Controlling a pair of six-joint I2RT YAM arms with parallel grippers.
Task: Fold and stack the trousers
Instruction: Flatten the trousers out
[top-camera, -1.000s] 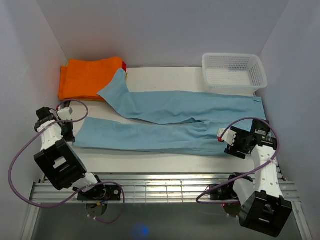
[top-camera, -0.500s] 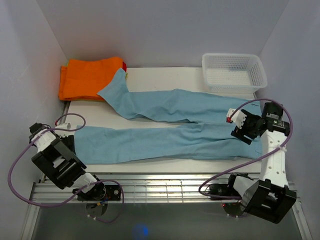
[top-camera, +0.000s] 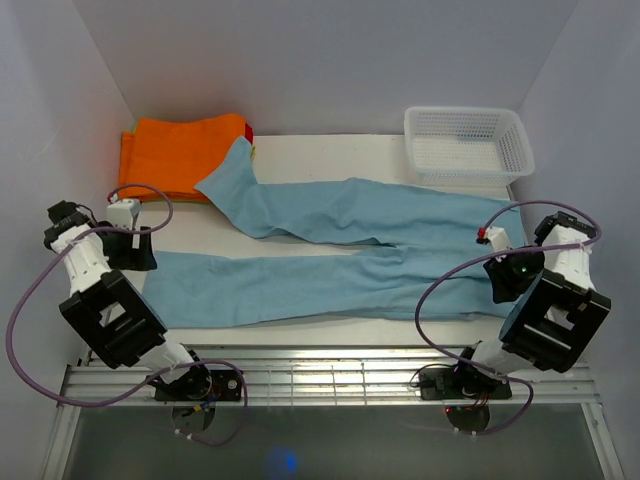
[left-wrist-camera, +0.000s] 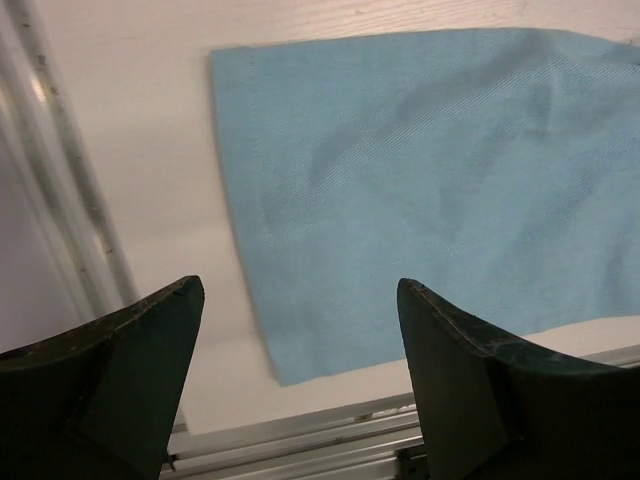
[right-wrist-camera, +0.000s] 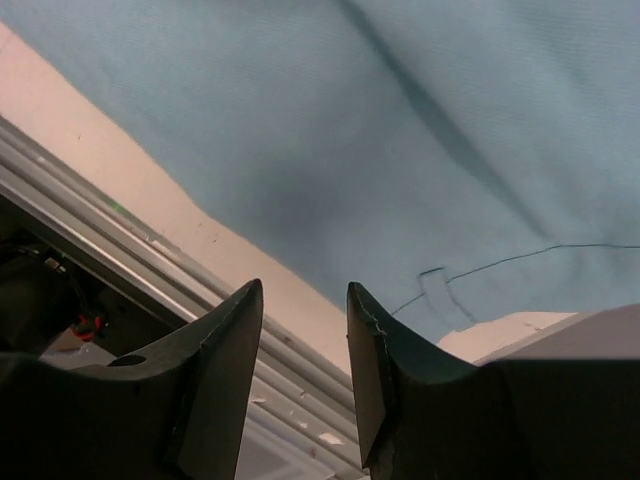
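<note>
**Operator:** Which containers are present, and what do they hold?

**Technician:** One: a white mesh basket (top-camera: 465, 110) at the far right corner of the bench (top-camera: 330, 155). Its interior shows only its own perforated floor.

**Operator:** Where are the trousers?

**Technician:** The trousers (top-camera: 340, 250) lie flat across the bench, outside the basket, with the waist at the right and both legs running left. The near leg lies straight. The far leg angles away, and its hem overlaps the edge of a folded orange garment (top-camera: 180, 155) at the far left corner.

**Operator:** State of the left gripper?

**Technician:** The left gripper (left-wrist-camera: 300, 290) has its jaws spread wide and holds nothing. It hangs over the hem corner of the near leg (left-wrist-camera: 420, 180).

**Operator:** And the right gripper?

**Technician:** The right gripper (right-wrist-camera: 305, 290) shows a narrow gap between its jaws, with nothing clamped. It sits over the waist, short of the bench's near edge. Contact with the cloth cannot be confirmed.

**Operator:** What is hidden or unclear?

**Technician:**
- In the top view, the right arm covers the waist's outer end.
- A red sliver (top-camera: 248, 130) shows at the orange garment's right edge; what it is cannot be determined.
- A small stitched tab (right-wrist-camera: 435, 285) shows near the waist edge in the right wrist view.
- The pale blurred area at that view's lower right cannot be identified.
</note>
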